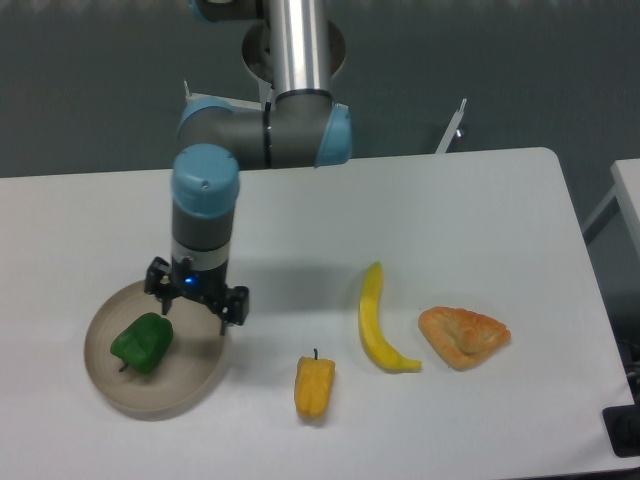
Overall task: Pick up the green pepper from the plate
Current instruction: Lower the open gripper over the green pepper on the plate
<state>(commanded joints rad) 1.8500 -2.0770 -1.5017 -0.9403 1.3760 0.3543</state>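
Gripper (196, 302) hangs jaws apart over the plate's (196, 372) far rim, just beside the pepper (142, 343), which sits ungrasped on the plate – descent, grip and lift all remain

Glossy green pepper (142, 343) (matte plate (200, 375))

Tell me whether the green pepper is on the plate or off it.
On it. The green pepper lies inside the plate, left of centre, and the open end effector hangs beside it, not touching.
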